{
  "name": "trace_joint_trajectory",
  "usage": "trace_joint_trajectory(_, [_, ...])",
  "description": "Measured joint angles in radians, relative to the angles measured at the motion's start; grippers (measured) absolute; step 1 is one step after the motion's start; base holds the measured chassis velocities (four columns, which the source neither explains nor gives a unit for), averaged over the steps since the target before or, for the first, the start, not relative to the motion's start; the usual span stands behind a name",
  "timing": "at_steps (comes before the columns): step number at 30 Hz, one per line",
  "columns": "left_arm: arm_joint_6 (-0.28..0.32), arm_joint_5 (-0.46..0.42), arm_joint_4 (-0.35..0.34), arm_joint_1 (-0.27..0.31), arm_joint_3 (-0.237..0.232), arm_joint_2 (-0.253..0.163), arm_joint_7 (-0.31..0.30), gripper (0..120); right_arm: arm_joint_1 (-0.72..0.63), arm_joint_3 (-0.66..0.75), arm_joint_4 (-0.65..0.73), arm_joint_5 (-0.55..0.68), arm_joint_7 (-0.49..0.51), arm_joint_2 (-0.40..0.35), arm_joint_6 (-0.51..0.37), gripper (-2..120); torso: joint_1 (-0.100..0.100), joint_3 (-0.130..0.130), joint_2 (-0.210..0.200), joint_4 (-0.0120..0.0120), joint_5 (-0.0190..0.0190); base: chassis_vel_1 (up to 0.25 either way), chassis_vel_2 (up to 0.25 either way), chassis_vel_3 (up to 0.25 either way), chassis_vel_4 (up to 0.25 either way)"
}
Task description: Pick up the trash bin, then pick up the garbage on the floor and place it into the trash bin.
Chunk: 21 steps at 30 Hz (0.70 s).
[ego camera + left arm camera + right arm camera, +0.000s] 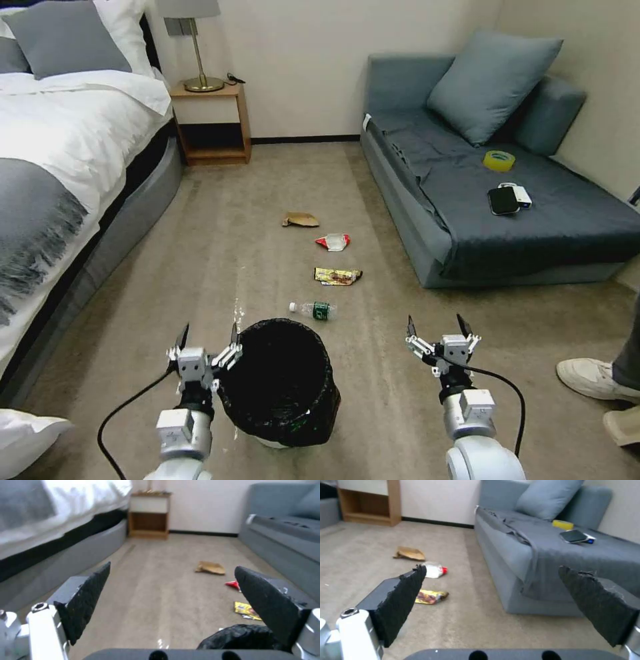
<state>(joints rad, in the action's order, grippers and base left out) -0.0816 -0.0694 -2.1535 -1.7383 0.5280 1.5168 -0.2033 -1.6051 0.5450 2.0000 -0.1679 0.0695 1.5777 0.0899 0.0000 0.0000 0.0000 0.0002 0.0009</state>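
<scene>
The trash bin (280, 383) stands on the floor at lower centre; the left hand (208, 337), wide open, sits beside its rim; the right hand (437, 328) waits wide at lower right; straddle the rim squarely, closing on wall and liner together.

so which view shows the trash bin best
The head view: the whole trash bin stands on the carpet beside the left tool, rim and black liner open to view. The left wrist view catches only an edge of its liner.
</scene>
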Motion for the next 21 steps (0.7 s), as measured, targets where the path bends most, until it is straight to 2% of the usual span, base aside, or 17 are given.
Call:
trace_joint_trajectory(1, [0.066, -0.016, -0.037, -0.012, 0.001, -0.001, -0.024, 100, -0.013, -0.002, 0.0, -0.038, 0.016, 0.02, 0.024, 100, 0.0, 0.0, 0.0, -0.0003, -0.0012, 0.0, 0.0, 0.0, 0.0])
trace_joint_trajectory(2, [0.127, -0.031, -0.06, -0.016, 0.005, -0.001, -0.036, 100, -0.019, -0.004, 0.0, -0.056, 0.023, 0.028, 0.036, 100, 0.0, 0.0, 0.0, -0.0002, -0.0008, 0.0, 0.0, 0.0, 0.0])
trace_joint_trajectory(3, [0.127, -0.031, -0.06, -0.016, 0.005, -0.001, -0.036, 100, -0.019, -0.004, 0.0, -0.056, 0.023, 0.028, 0.036, 100, 0.0, 0.0, 0.0, -0.0002, -0.0008, 0.0, 0.0, 0.0, 0.0])
trace_joint_trajectory(4, [0.193, -0.051, -0.082, -0.014, 0.01, -0.002, -0.041, 100, -0.022, -0.004, 0.001, -0.065, 0.028, 0.032, 0.042, 100, 0.0, 0.0, 0.0, -0.0002, -0.0011, 0.0, 0.0, 0.0, 0.0])
trace_joint_trajectory(5, [0.226, -0.065, -0.09, -0.007, 0.014, -0.004, -0.041, 100, -0.022, -0.004, 0.001, -0.066, 0.028, 0.033, 0.043, 100, 0.0, 0.0, 0.0, -0.0002, -0.0013, 0.0, 0.0, 0.0, 0.0])
trace_joint_trajectory(6, [0.226, -0.065, -0.09, -0.007, 0.014, -0.004, -0.041, 100, -0.022, -0.004, 0.001, -0.066, 0.028, 0.033, 0.043, 100, 0.0, 0.0, 0.0, -0.0002, -0.0013, 0.0, 0.0, 0.0, 0.0])
trace_joint_trajectory(8, [0.3, -0.078, -0.098, 0.017, 0.03, -0.014, -0.023, 100, -0.022, -0.004, 0.001, -0.067, 0.029, 0.033, 0.043, 100, 0.0, 0.0, 0.0, -0.0003, -0.0011, 0.0, 0.0, 0.0, 0.0])
trace_joint_trajectory(11, [0.348, -0.081, -0.1, 0.033, 0.036, -0.027, -0.004, 100, -0.024, -0.014, 0.009, -0.056, 0.022, 0.033, 0.039, 100, 0.0, 0.0, 0.0, -0.0004, -0.0011, 0.0, 0.0, 0.0, 0.0])
trace_joint_trajectory(13, [0.414, -0.095, -0.104, 0.048, 0.037, -0.052, 0.016, 100, -0.025, -0.038, 0.028, -0.029, 0.001, 0.033, 0.024, 100, 0.0, 0.0, 0.0, 0.0, -0.0011, 0.0, 0.0, 0.0, 0.0])
trace_joint_trajectory(15, [0.466, -0.112, -0.102, 0.064, 0.034, -0.077, 0.026, 100, -0.029, -0.047, 0.051, 0.012, -0.002, 0.032, -0.026, 100, 0.0, 0.0, 0.0, -0.0002, -0.001, 0.0, 0.0, 0.0, 0.0])
trace_joint_trajectory(16, [0.466, -0.112, -0.102, 0.064, 0.034, -0.077, 0.026, 100, -0.029, -0.047, 0.051, 0.012, -0.002, 0.032, -0.026, 100, 0.0, 0.0, 0.0, -0.0002, -0.001, 0.0, 0.0, 0.0, 0.0])
trace_joint_trajectory(20, [0.584, -0.178, -0.079, 0.097, 0.021, -0.118, 0.002, 100, -0.026, -0.048, 0.101, 0.103, 0.012, 0.032, -0.174, 100, 0.0, 0.0, 0.0, -0.0003, -0.0009, 0.0, 0.0, 0.0, 0.0])
trace_joint_trajectory(21, [0.584, -0.178, -0.079, 0.097, 0.021, -0.118, 0.002, 100, -0.026, -0.048, 0.101, 0.103, 0.012, 0.032, -0.174, 100, 0.0, 0.0, 0.0, -0.0003, -0.0009, 0.0, 0.0, 0.0, 0.0])
